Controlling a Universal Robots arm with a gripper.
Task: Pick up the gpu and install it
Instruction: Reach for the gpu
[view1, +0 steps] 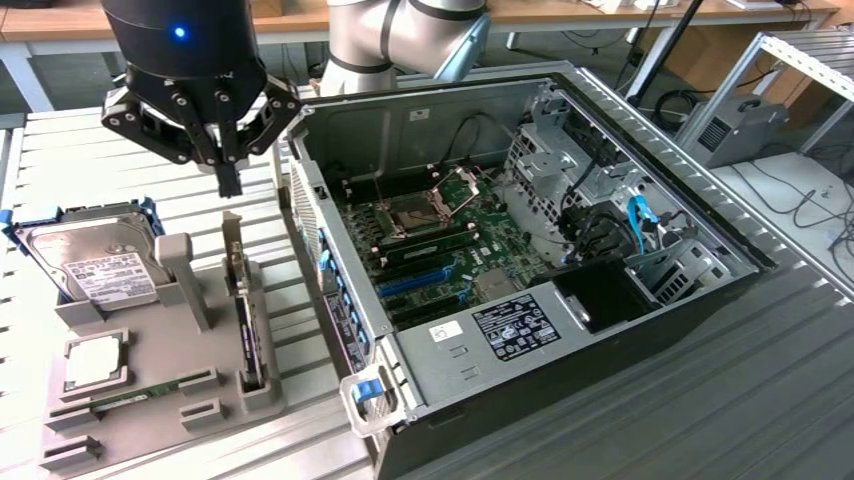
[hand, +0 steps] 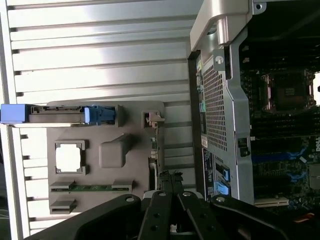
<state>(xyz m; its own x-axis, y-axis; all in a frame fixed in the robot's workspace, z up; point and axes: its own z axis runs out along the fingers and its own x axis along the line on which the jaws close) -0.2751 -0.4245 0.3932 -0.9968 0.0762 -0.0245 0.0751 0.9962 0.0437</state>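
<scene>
The gpu (view1: 244, 305) stands on its long edge in a slot of the grey parts holder (view1: 167, 350), a thin dark card with a pale bracket end. My gripper (view1: 228, 183) hangs shut and empty a short way above the card's far end, touching nothing. In the wrist view the gripper (hand: 170, 181) points down at the gpu (hand: 154, 150), seen edge-on along the holder's (hand: 130, 170) side nearest the computer. The open computer case (view1: 400, 125) lies to the exterior view's right of the holder, its motherboard showing blue expansion slots (view1: 416, 280).
On the holder also sit a silver hard drive (view1: 94, 262) in a blue frame, a square processor (view1: 91, 362) and a green memory stick (view1: 134, 392). The case's perforated rear panel (hand: 220, 100) stands close beside the gpu slot. The arm's body (view1: 387, 40) rises behind the case.
</scene>
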